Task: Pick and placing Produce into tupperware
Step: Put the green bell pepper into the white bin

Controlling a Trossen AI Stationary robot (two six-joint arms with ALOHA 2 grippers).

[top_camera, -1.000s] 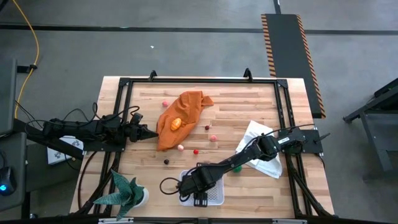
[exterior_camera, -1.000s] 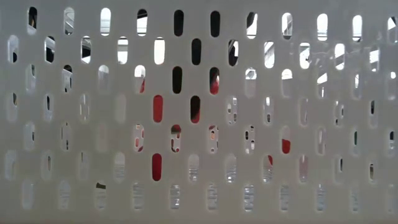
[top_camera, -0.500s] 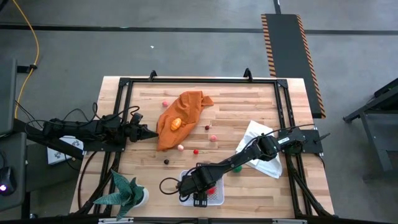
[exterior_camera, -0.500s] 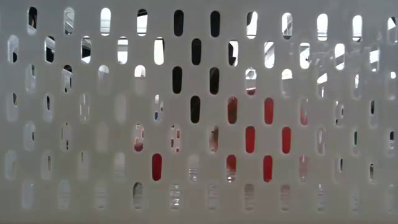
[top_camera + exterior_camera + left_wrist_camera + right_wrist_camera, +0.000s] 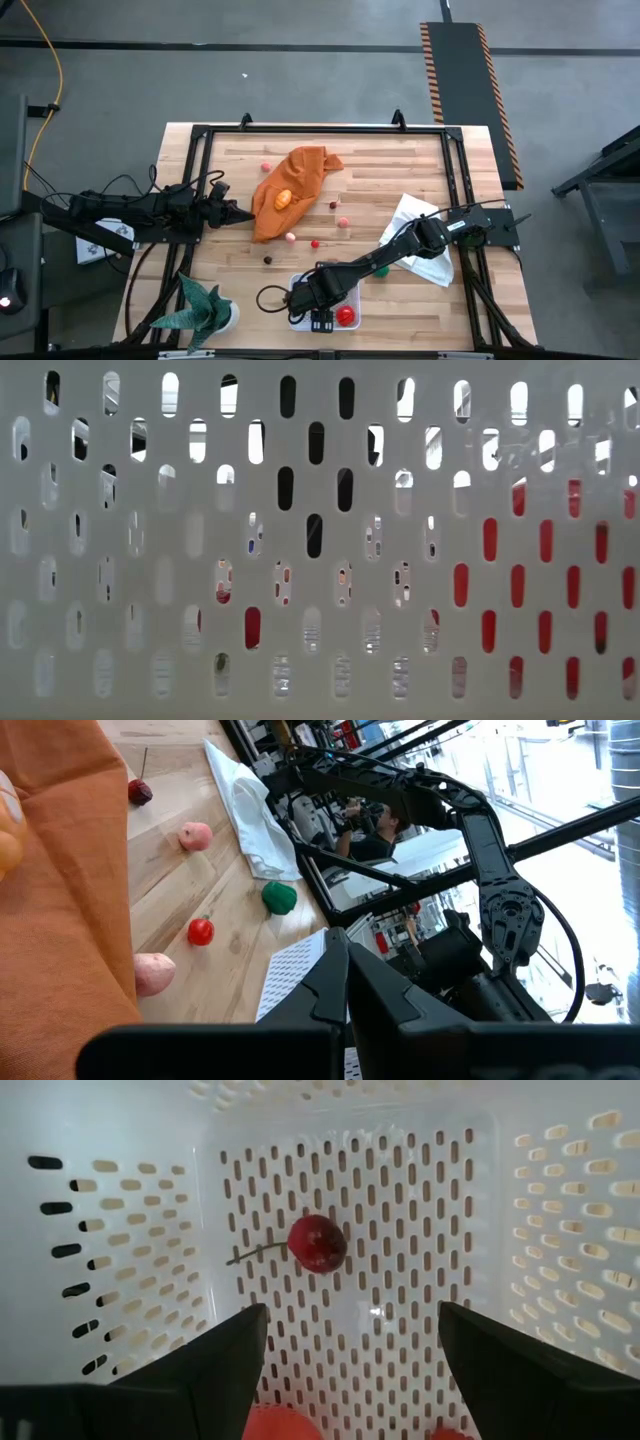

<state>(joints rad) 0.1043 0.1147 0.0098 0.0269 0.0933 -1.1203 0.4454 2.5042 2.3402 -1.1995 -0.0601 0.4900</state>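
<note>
**Right gripper spread over the tupperware, red produce lying inside**

The wooden slat table (image 5: 400,170) in its black frame stands on a grey concrete floor, with a black-and-orange striped strip beside a dark mat beyond the far edge and a yellow cable on the floor to the left. The high view alone shows the whole layout: the orange cloth (image 5: 290,185) near the table's middle with an orange piece on it, the white folded cloth (image 5: 420,240) toward the right, a green toy plant (image 5: 200,305) at the near left corner, and loose produce scattered between the cloths. The white tupperware (image 5: 352,324) sits at the near edge, a round red piece (image 5: 346,316) in it.

The low view sees only the tupperware's slotted wall (image 5: 120,560), red showing through the slots on one side.

The right wrist view looks straight into the container: a dark red cherry (image 5: 317,1242) with a stem lies on the perforated floor, and the right gripper (image 5: 350,1350) hovers above with fingers spread wide, holding nothing.

The left gripper (image 5: 240,214) rests at the table's left beside the orange cloth, fingers pressed together; its wrist view shows a green piece (image 5: 279,897), a small red one (image 5: 200,931) and pink ones on the wood, with a person in the room behind.

No writing is readable
</note>
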